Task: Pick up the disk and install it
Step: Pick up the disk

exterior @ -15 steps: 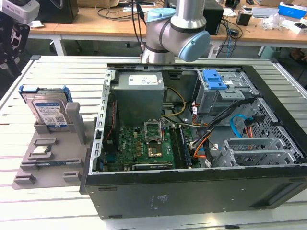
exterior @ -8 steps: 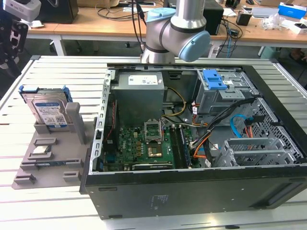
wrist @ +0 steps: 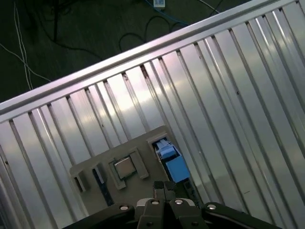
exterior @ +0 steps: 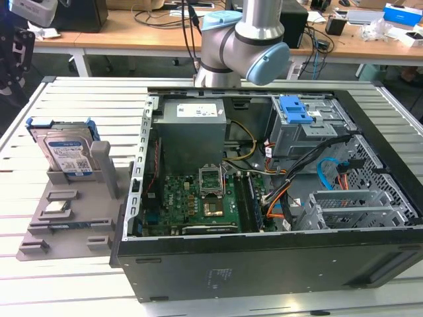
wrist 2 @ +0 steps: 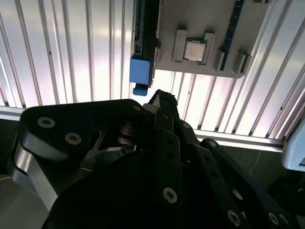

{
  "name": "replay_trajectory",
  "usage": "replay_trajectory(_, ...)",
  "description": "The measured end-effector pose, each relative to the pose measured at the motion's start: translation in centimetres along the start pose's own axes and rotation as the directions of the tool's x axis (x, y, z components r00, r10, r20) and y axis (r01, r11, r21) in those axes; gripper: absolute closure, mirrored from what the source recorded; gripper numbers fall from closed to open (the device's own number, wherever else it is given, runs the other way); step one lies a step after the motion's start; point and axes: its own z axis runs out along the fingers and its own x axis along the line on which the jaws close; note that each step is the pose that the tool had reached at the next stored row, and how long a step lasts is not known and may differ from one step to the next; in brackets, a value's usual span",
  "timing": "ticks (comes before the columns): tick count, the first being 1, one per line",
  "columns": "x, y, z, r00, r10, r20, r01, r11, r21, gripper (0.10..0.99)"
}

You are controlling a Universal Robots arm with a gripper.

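The disk stands on edge in a slot of the grey holder, at the exterior view's left beside the open case. Its blue rail is uppermost, probably so it can be grasped from above. The exterior view gives its label face and the case's drive bay. Both wrist views give instead its thin top edge, with the gripper apart from it, fingers closed on nothing.
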Motion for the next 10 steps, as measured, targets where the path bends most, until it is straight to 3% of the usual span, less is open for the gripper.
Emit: replay_trajectory(10,0.0,0.0,0.0,0.9934,-0.114,-0.005,0.114,0.9934,-0.003,0.98)
